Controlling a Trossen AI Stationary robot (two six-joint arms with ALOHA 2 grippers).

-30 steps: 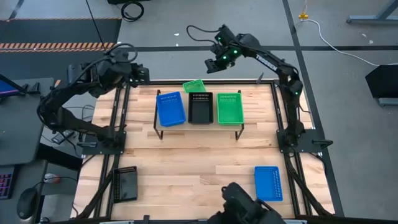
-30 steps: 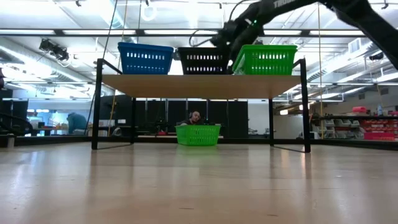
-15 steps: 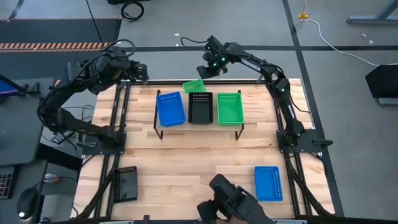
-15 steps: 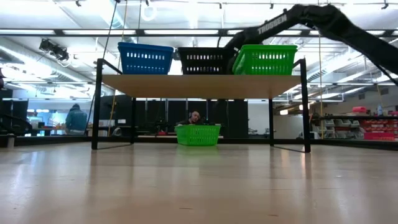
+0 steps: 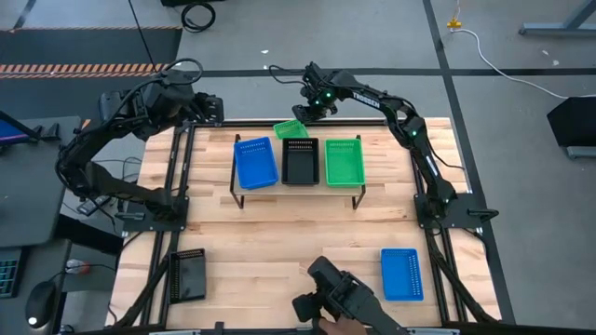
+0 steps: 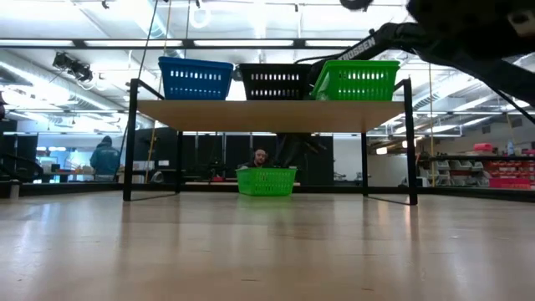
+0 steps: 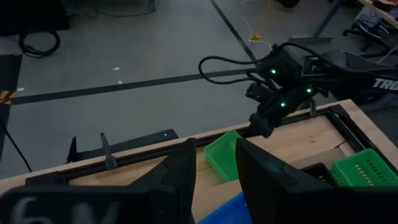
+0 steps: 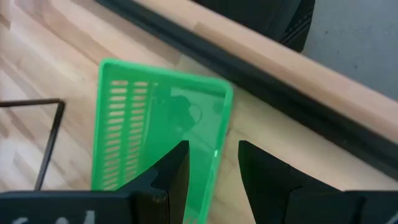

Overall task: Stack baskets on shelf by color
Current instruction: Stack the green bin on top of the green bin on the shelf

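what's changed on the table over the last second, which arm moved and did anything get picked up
The right gripper swung leftward along the far edge and came down toward the loose green basket behind the shelf; its fingers are open over it, nothing grasped yet. The left gripper stayed at the far left corner. All baskets kept their places.

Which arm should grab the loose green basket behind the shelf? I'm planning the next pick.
Right: its open tool hangs directly over the green basket, fingers straddling its wall. The left tool waits at the table's far-left corner.
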